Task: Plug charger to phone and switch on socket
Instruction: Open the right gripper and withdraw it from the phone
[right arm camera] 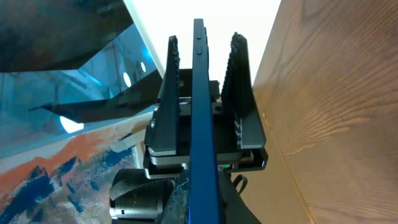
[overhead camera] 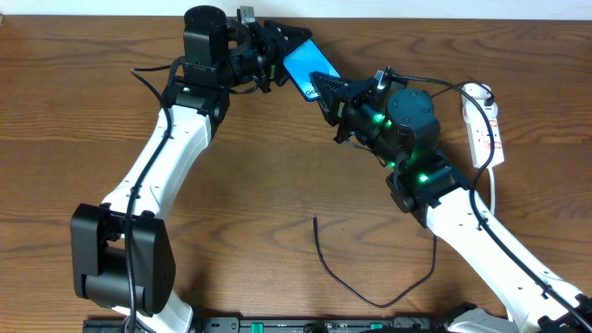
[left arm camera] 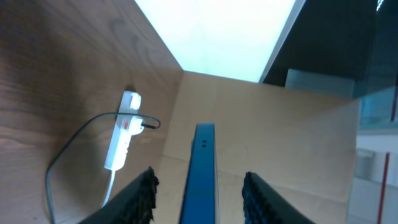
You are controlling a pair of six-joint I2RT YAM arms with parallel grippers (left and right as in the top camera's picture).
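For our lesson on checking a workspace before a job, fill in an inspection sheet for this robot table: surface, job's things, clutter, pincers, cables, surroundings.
Surface: brown wooden table, bare grain.
Job's things: phone tilted between both arms, blue screen showing; charger lying loose on the table, tip not in the phone; socket on the robot's right; switch too small to read.
Clutter: nothing seen.
Pincers: left pincer open, fingers either side of the phone's edge and apart from it; right pincer at the phone's lower corner, gripping it.
Cables: thin black lead enters the socket; white lead runs from it toward the front.
Surroundings: pale wall beyond the far edge.
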